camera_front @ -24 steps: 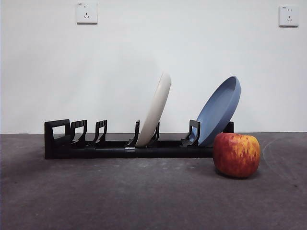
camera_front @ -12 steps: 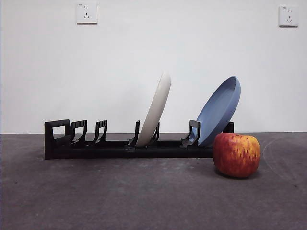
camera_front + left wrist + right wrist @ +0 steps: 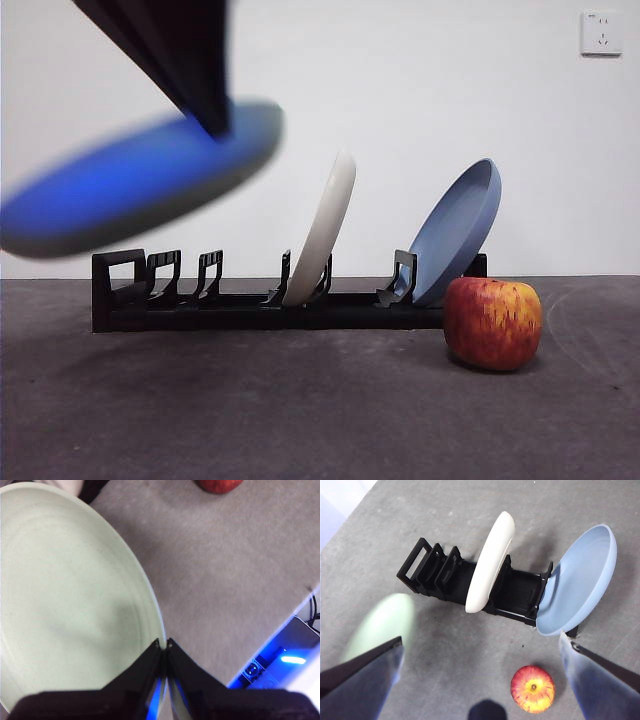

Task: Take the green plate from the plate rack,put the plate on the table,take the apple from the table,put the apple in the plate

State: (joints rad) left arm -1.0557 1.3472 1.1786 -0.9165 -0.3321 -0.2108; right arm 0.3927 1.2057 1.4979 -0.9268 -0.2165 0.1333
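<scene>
My left gripper (image 3: 164, 645) is shut on the rim of the pale green plate (image 3: 65, 610). In the front view that gripper (image 3: 215, 125) comes down from the top left and holds the plate (image 3: 130, 185) tilted in the air above the left end of the black plate rack (image 3: 250, 310); there the plate is blurred and looks blue. The plate also shows in the right wrist view (image 3: 382, 625). The red and yellow apple (image 3: 493, 323) sits on the table (image 3: 300, 410) at the rack's right end. My right gripper (image 3: 480, 640) is open, high above rack (image 3: 450, 575) and apple (image 3: 532, 689).
A cream-white plate (image 3: 322, 230) leans in the rack's middle slot and a blue plate (image 3: 458, 230) in its right slot, just behind the apple. The rack's left slots hold nothing. A table edge with blue-lit equipment (image 3: 280, 662) shows in the left wrist view.
The left gripper with the plate has come into the front view at the top left, moving fast and blurred. Rack, other plates and apple have not moved.
</scene>
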